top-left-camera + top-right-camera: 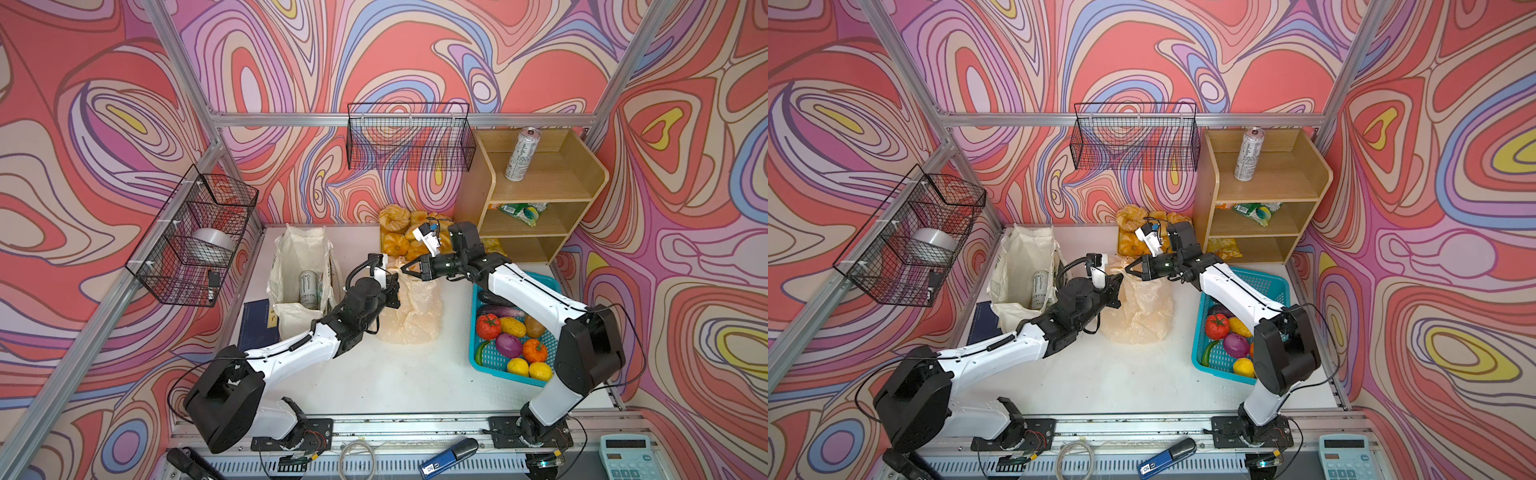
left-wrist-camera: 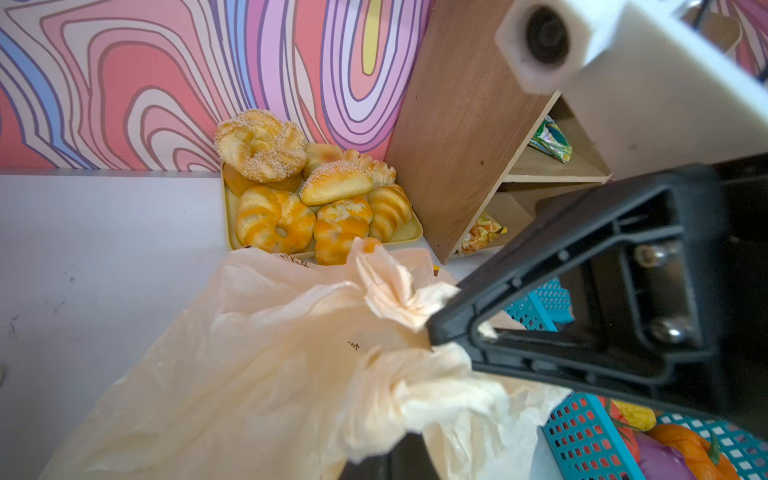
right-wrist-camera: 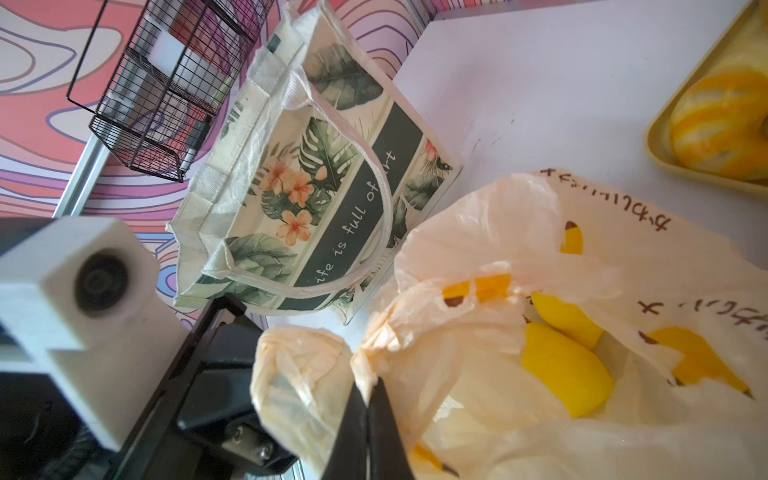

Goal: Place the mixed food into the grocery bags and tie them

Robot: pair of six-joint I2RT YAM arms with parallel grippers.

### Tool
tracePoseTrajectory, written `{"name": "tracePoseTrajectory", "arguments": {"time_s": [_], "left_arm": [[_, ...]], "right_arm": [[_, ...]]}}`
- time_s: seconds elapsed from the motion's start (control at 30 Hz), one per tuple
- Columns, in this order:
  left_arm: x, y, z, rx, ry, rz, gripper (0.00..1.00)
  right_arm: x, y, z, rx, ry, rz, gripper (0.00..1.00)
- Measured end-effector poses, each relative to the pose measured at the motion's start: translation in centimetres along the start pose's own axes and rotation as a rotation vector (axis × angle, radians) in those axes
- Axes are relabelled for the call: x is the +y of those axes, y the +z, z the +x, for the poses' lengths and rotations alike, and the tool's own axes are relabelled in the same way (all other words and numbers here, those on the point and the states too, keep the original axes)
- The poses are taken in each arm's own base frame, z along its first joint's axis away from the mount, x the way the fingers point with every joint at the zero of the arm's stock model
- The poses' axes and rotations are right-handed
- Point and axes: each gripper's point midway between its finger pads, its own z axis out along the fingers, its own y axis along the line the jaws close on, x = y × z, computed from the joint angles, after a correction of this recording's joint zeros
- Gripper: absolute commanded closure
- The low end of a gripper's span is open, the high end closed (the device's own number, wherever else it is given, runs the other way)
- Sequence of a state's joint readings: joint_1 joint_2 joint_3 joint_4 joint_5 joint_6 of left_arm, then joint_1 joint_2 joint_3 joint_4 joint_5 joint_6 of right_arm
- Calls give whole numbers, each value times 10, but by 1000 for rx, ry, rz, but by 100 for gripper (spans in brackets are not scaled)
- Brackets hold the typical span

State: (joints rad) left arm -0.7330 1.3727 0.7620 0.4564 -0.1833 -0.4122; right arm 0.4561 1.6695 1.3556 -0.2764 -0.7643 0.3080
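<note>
The cream plastic grocery bag [image 1: 409, 307] with banana prints stands mid-table, yellow lemons [image 3: 565, 365] showing inside it. My left gripper [image 1: 392, 286] is shut on one bunched handle [image 2: 415, 399] at the bag's top. My right gripper [image 1: 405, 268] is shut on the other handle [image 3: 374, 357], right beside it. The cloth tote [image 1: 299, 266] stands open to the left with a white can [image 1: 309, 289] inside. Another can [image 1: 521, 153] and a snack packet [image 1: 521, 212] sit on the shelf. More lemons [image 1: 528, 369] and a cucumber [image 1: 481, 353] lie in the basket.
A teal mesh basket [image 1: 552, 286] of vegetables sits under my right arm. A tray of bread rolls [image 1: 399, 232] stands behind the bag, beside the wooden shelf [image 1: 590, 166]. Wire baskets [image 1: 409, 137] [image 1: 195, 237] hang on the walls. A blue book [image 1: 257, 328] lies by the tote.
</note>
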Motion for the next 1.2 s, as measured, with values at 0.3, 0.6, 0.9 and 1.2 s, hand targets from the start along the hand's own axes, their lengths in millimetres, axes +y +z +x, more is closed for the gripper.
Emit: {"name": "tracePoseTrajectory", "arguments": {"time_s": [0.3, 0.6, 0.9, 1.2], "left_arm": [[9, 7, 11, 23, -3, -41, 100], [7, 8, 6, 16, -16, -46, 100], [-8, 12, 3, 61, 28, 18, 66], [7, 10, 12, 188, 125, 41, 40]], "right_arm": [[21, -23, -10, -73, -68, -19, 100], [11, -15, 30, 9, -42, -60, 100], [2, -9, 43, 43, -47, -59, 100], [-4, -8, 47, 50, -39, -45, 100]]}}
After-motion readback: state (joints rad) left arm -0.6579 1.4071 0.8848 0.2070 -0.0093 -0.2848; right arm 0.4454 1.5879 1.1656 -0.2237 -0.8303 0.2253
